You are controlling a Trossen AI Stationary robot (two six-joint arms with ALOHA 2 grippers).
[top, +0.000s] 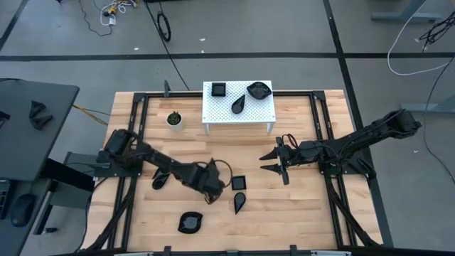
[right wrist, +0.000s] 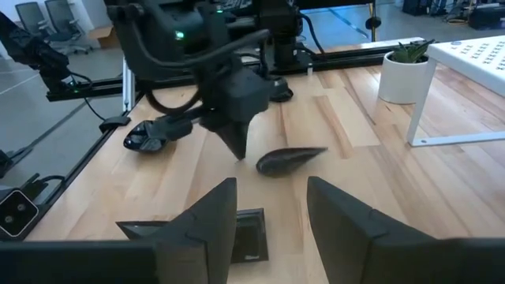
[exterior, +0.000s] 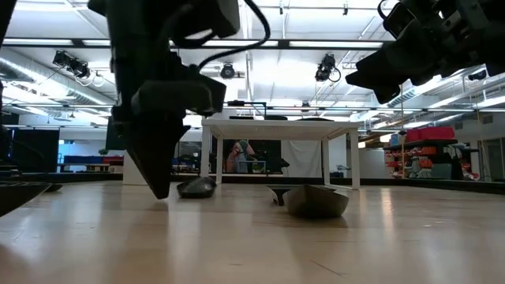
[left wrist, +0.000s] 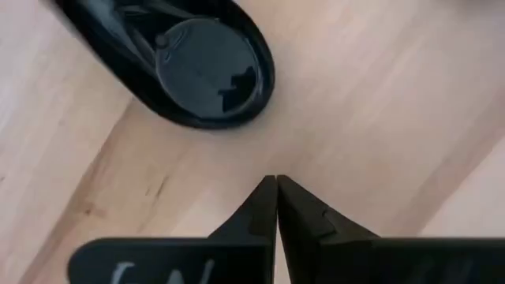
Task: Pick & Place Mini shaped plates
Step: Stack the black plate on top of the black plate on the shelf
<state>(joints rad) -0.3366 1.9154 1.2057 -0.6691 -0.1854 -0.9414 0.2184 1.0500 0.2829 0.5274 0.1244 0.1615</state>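
Several glossy black mini plates lie flat on the wooden table: a square one, a teardrop, a rounded one and one by the left arm. Three more sit on the white perforated stand. My left gripper is shut and points straight down, its tips just over the wood beside another teardrop plate, which its own body hides in the high view. My right gripper hovers open at mid-right, facing left, with the square plate on the table nearer and to the left of its fingers.
A small white pot with a green plant stands left of the stand. Black rails run along both sides of the table. Bare wood lies between the stand and the plates, and to the near right.
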